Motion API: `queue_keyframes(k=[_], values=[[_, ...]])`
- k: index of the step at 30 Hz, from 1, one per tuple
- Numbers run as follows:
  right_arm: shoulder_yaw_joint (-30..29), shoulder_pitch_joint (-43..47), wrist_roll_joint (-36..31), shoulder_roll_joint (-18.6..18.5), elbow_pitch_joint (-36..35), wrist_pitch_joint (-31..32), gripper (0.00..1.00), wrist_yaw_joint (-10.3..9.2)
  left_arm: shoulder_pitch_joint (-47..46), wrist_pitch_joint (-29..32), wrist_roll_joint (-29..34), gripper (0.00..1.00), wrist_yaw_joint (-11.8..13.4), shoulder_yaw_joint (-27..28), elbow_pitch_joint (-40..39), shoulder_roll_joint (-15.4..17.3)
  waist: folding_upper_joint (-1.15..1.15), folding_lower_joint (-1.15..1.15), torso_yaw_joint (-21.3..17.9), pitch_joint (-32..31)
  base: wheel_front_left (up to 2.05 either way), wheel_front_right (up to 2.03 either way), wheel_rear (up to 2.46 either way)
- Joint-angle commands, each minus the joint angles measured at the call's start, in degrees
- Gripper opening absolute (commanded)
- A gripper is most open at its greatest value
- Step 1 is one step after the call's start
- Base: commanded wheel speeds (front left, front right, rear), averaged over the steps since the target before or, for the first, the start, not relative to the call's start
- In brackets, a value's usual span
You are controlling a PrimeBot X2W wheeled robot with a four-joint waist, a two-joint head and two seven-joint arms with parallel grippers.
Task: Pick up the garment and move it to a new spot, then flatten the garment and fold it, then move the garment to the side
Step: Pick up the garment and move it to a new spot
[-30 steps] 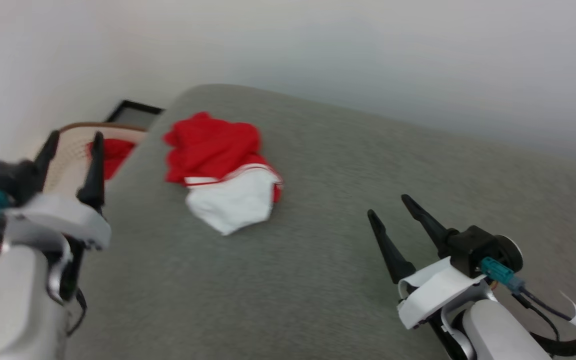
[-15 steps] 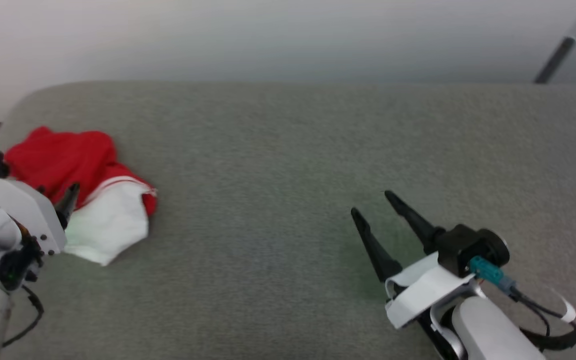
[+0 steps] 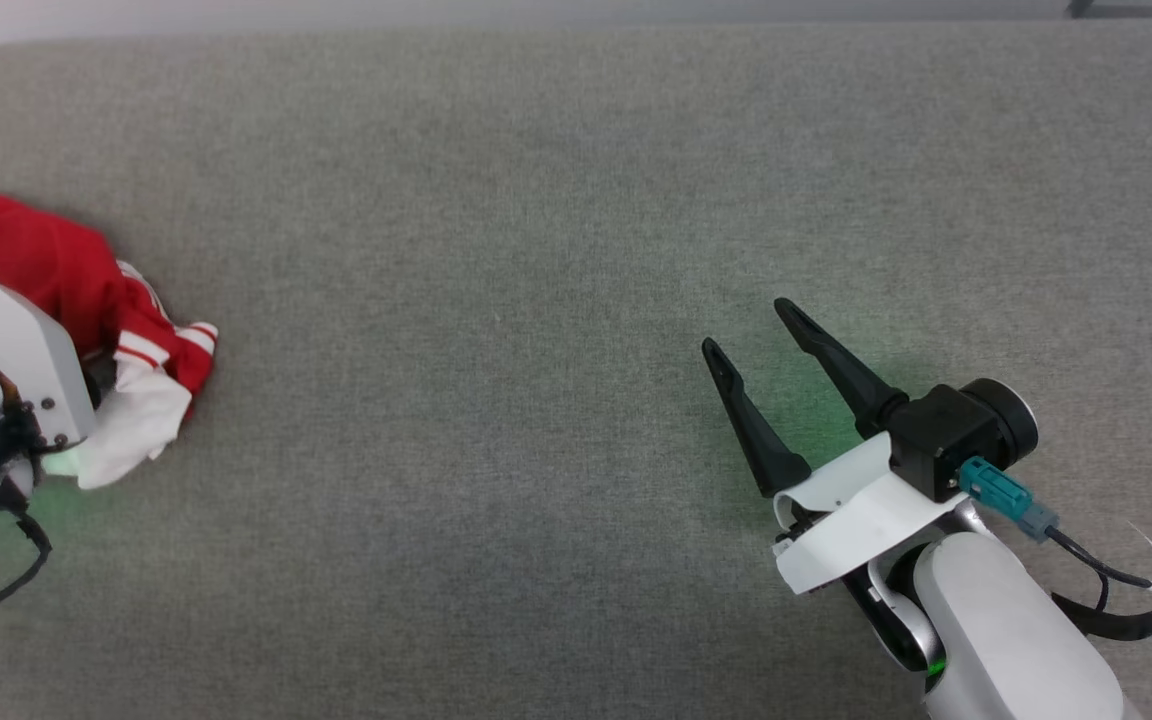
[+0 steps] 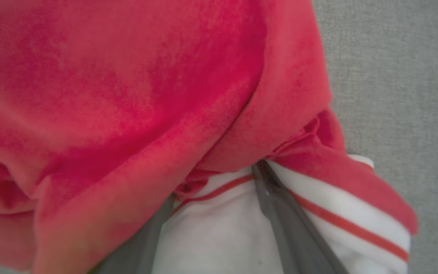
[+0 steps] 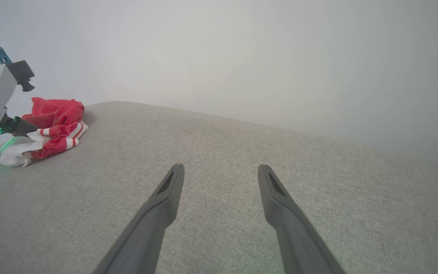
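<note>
One splayed left tool (image 4: 216, 182) amid crumpled garment (image 4: 127, 95)

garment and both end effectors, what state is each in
garment: crumpled in a heap on the grey surface, not flattened or folded
left end effector: open, fingers among the garment's folds
right end effector: open, empty, over bare grey surface

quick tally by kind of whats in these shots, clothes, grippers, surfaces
garment: 1
grippers: 2 (left gripper, right gripper)
grey padded surface: 1
total: 4
</note>
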Motion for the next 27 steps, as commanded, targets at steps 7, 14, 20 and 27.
queue_keyframes(k=[7, 14, 20, 27], values=[[-0.2, -1.2, -0.9, -0.2, -0.7, 0.0, 1.0, -0.04, 5.3, 0.5, -4.6, 0.0, 0.1, -5.5, 0.5, -5.6, 0.0, 0.0, 0.8, 1.8, 0.0, 0.0, 0.0], [-0.3, -0.1, 0.0, -0.2, 0.5, 0.0, 1.0, -0.04, 1.2, -14.6, -6.0, 0.0, 0.0, -4.0, -2.4, -2.5, 0.0, 0.0, 2.2, -2.1, 0.0, 0.0, 0.0], [-2.4, 1.2, 0.7, -0.4, 0.9, 0.0, 1.0, -0.04, -1.4, -24.3, -5.7, 0.0, 0.1, -5.6, -6.2, -1.1, 0.0, 0.0, 2.9, -6.6, 0.0, 0.0, 0.0], [-6.8, 4.1, 1.4, 0.8, 0.8, 0.0, 1.0, -0.04, -2.8, -28.0, -9.0, 0.0, 0.1, -10.3, -16.5, -2.7, 0.0, 0.0, 1.3, -10.3, 0.0, 0.0, 0.0]])
